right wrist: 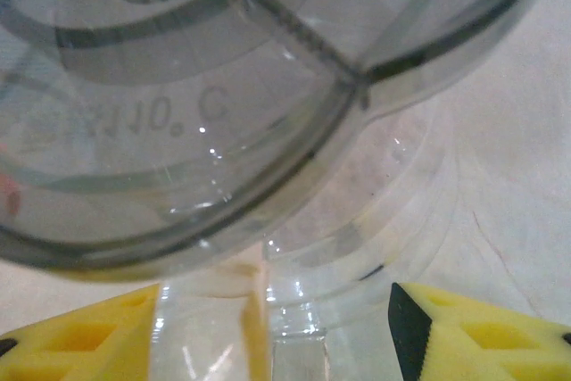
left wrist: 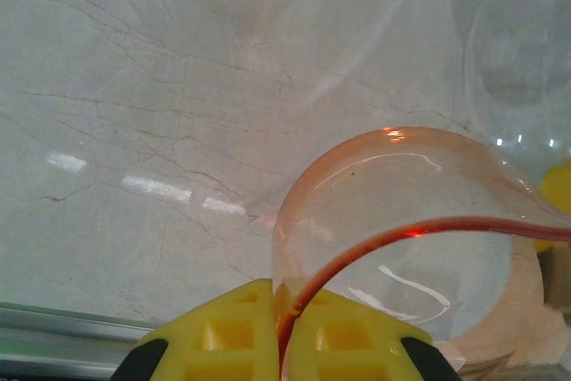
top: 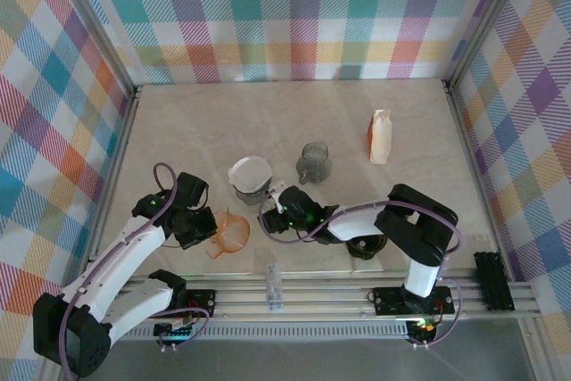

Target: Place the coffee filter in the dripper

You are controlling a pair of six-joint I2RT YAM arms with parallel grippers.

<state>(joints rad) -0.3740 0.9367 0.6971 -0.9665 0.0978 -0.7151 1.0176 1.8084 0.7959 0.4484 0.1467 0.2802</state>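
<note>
From above, I see my two arms reaching onto a pale marbled tabletop (top: pixel 223 122) ringed by plaid walls.

My left hand (top: pixel 203 225) sits at the near left, beside an orange see-through dripper (top: pixel 234 232) resting on the tabletop. Through the left wrist camera, that hand (left wrist: pixel 281 332) is closed tight, and its yellow fingers (left wrist: pixel 223 341) pinch the dripper's thin rim (left wrist: pixel 419 220) between them.

The white paper filter (top: pixel 251 170) lies just behind the dripper. It is seated in the mouth of a grey smoky cup (top: pixel 252 194), apart from the dripper.

My right hand (top: pixel 270 214) reaches in from the right and ends just beside that grey cup. Through the right wrist camera, this hand (right wrist: pixel 277 336) is spread wide, with yellow fingers (right wrist: pixel 80 336) at either lower corner and a clear glass part between them. I cannot tell whether they touch it. The grey cup (right wrist: pixel 223 86) looms close above.

Farther back stand a grey glass mug (top: pixel 314 163) and, well to its right, an orange and white carton (top: pixel 381 136).
</note>
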